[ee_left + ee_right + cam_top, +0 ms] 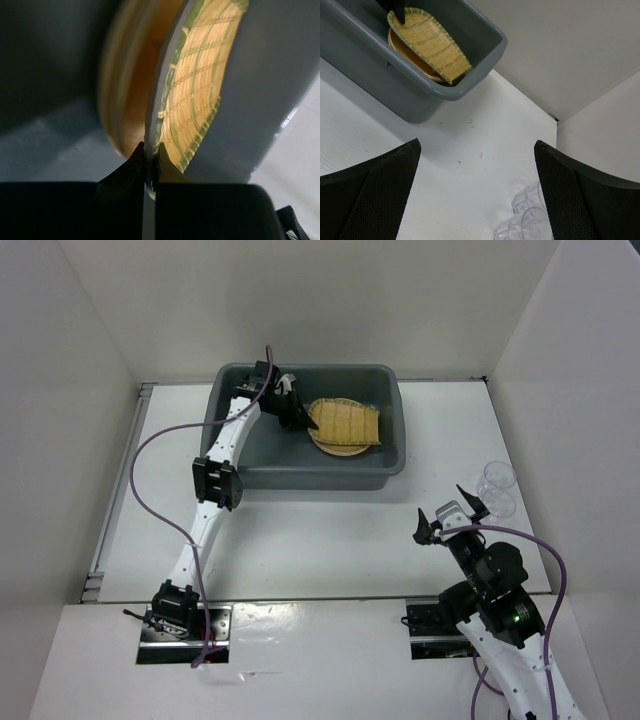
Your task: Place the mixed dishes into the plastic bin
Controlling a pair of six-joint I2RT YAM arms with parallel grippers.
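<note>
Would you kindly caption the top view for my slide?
Left gripper pinches tray atop plate in bin; right gripper open beside cups.

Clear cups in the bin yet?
No: both clear cups stand on the table to the right of the plastic bin, outside it.

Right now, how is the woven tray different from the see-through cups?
The woven tray is yellow-green and you cannot see through it; the clear cups are see-through. The woven tray lies inside the grey bin, on an orange plate; the clear cups sit outside it on the white table. The left gripper pinches the woven tray's edge; nothing touches the clear cups. Both are dishes.
</note>
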